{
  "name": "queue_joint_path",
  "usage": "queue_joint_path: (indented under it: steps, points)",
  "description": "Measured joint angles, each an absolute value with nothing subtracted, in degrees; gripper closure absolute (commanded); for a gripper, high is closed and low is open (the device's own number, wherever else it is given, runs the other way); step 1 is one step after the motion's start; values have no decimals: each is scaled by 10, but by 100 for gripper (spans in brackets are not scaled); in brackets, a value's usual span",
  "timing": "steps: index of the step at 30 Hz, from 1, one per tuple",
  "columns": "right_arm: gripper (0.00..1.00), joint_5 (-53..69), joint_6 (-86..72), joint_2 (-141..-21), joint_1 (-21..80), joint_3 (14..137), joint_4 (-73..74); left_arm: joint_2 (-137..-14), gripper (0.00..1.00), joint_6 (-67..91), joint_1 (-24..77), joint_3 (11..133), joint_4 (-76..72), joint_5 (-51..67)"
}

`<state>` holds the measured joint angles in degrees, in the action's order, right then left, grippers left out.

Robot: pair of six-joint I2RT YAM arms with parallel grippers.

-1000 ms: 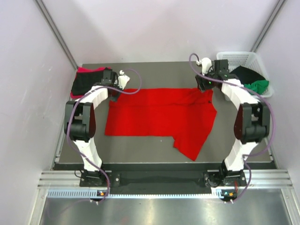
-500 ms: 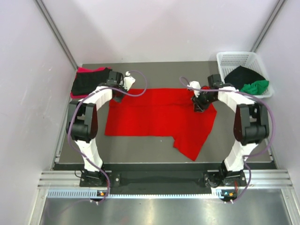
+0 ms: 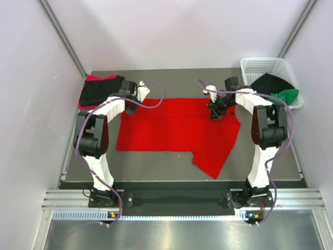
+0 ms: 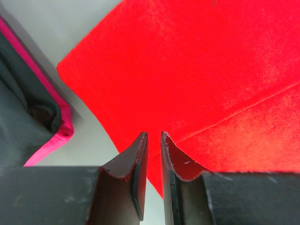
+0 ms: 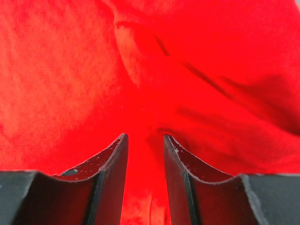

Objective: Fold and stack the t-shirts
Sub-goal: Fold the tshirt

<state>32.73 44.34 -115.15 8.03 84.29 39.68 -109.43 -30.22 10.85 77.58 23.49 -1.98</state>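
**Hand and garment status, by view**

Top external view: bright red t-shirt (image 3: 177,127) lies spread on the worktop (image 3: 156,166), one sleeve pointing to the near edge. Left hand (image 3: 129,104) sits at its far left corner and right hand (image 3: 216,110) at its far right corner. Black t-shirt (image 3: 99,92) rests on pinkish red t-shirt (image 3: 93,78) at the far left. White lattice basket (image 3: 260,65) holds green cloth (image 3: 286,95).

Left wrist view: left hand (image 4: 153,137) has its fingers almost pressed together, a slit between them, above the shirt's edge (image 4: 211,70).

Right wrist view: right hand (image 5: 145,137) is partly spread, nothing gripped, just above rumpled red cloth (image 5: 70,70).
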Motion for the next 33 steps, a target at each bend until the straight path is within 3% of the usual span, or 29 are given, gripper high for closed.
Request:
queue_joint_path:
  steps: [14, 26, 30, 33]
  points:
    - [55, 340, 427, -1188, 108, 886, 403, -1094, 78, -307, 116, 774, 234, -27]
    - [73, 293, 395, -1188, 130, 876, 351, -1094, 78, -312, 117, 773, 232, -31]
    - [88, 270, 390, -1188, 135, 858, 335, -1094, 78, -312, 117, 770, 231, -35]
    - [93, 257, 385, -1185, 135, 854, 323, -1094, 78, -312, 117, 764, 231, -37]
